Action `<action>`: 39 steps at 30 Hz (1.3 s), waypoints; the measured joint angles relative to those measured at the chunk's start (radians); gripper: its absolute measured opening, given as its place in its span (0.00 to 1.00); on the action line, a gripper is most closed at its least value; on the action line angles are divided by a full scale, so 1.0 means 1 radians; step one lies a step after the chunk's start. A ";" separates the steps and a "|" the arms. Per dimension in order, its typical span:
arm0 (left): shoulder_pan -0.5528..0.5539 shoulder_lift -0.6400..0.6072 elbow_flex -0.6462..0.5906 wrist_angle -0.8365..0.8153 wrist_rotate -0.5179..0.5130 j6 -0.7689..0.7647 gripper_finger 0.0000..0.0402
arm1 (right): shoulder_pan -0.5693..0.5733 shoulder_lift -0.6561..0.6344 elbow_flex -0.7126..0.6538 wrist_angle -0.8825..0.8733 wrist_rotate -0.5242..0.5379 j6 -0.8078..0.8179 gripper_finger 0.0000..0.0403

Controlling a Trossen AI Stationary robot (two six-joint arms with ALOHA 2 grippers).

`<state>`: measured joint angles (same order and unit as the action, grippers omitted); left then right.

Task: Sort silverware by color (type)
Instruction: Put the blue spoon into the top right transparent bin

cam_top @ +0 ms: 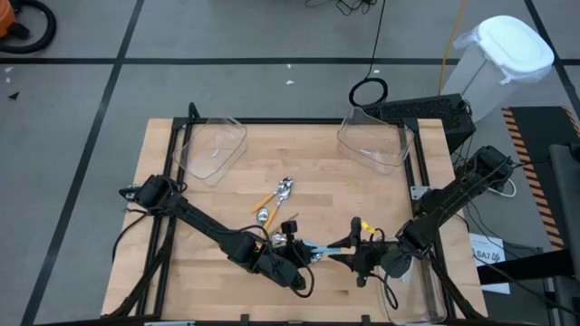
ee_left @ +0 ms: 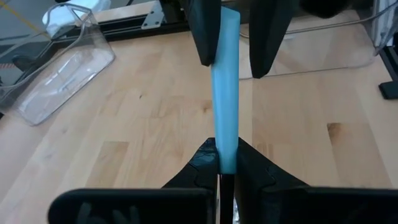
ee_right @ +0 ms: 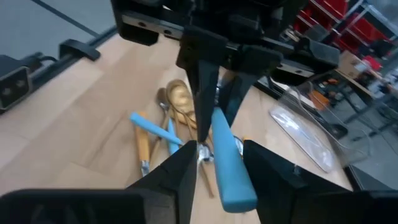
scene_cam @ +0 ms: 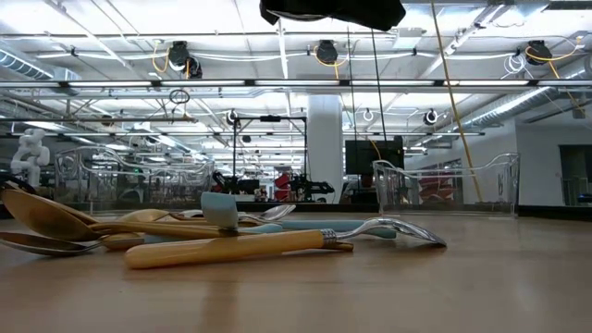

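My left gripper [cam_top: 311,257] is near the table's front middle, shut on a spoon with a light blue handle [cam_top: 328,246]. My right gripper [cam_top: 350,255] faces it, open. Its two fingers [ee_right: 183,171] stand on either side of the handle's free end [ee_right: 233,177]; I cannot tell whether they touch it. A pile of spoons [cam_top: 276,197] lies flat on the table's middle: gold ones [ee_right: 180,99], orange-handled ones [scene_cam: 231,248] and blue-handled ones [ee_right: 144,122]. My left gripper pinches the spoon between its two fingers at the bowl end of the blue handle [ee_left: 225,155], where the silver neck [ee_right: 204,151] begins. The fingers lie along the handle, which sticks out past them toward my right gripper. The handle is roughly level, clear of the table.
Clear plastic bins stand at the far left [cam_top: 216,147] and far right [cam_top: 376,138] of the table, and another at the near right edge [cam_top: 412,285]. Bare wood lies around the two grippers. An arm's dark underside [scene_cam: 333,11] shows at the top of the low view.
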<state>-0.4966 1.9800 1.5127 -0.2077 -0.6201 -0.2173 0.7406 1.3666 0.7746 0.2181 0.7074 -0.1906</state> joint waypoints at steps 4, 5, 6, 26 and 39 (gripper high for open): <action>0.000 0.000 0.000 0.000 0.002 0.000 0.06 | 0.000 0.000 0.000 0.001 -0.002 -0.001 0.30; 0.000 0.000 0.000 0.000 0.003 0.000 0.06 | 0.000 0.000 0.000 0.001 -0.002 -0.001 0.30; 0.000 0.000 0.000 0.001 0.003 0.000 0.06 | 0.000 0.000 0.000 0.000 -0.002 -0.001 0.30; 0.004 0.001 0.000 0.002 0.018 0.000 0.06 | -0.002 0.000 0.000 -0.024 -0.001 0.000 0.16; 0.004 0.001 0.000 0.050 0.042 -0.017 0.06 | -0.001 0.000 0.000 -0.031 -0.003 0.022 0.37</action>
<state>-0.4931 1.9812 1.5127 -0.1577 -0.5785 -0.2344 0.7395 1.3670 0.7750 0.1867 0.7044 -0.1688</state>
